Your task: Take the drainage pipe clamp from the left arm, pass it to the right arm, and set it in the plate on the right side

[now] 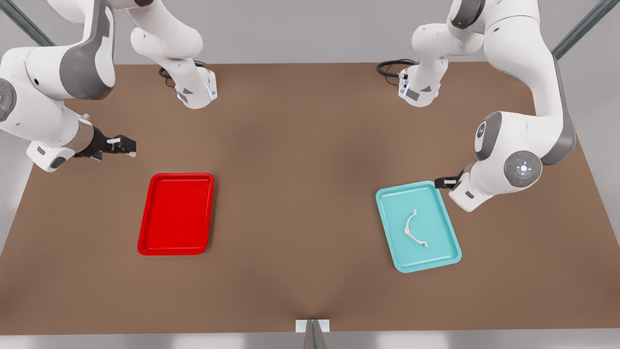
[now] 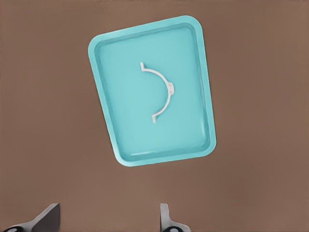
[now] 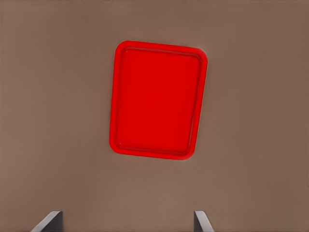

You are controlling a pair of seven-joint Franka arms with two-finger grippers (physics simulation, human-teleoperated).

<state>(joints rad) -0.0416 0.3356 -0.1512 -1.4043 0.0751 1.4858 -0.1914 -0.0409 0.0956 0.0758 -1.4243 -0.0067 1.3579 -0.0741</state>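
Note:
The drainage pipe clamp (image 1: 406, 228) (image 2: 170, 89), a thin white half-ring, lies inside a teal tray (image 1: 436, 213) (image 2: 125, 106) on the front view's right. My left gripper (image 1: 441, 182) (image 2: 108, 215) hovers above that tray's far corner, open and holding nothing. The red plate (image 1: 177, 213) (image 3: 157, 99) rests empty on the front view's left. My right gripper (image 1: 127, 145) (image 3: 126, 220) hangs above the table beyond the plate's far left corner, open, with nothing between its fingers.
Both trays lie on a brown table (image 1: 300, 194). The two arm bases (image 1: 196, 92) (image 1: 419, 89) stand at the far edge with black cables (image 1: 392, 65) beside them. A small white marker (image 1: 312, 325) sits at the near edge.

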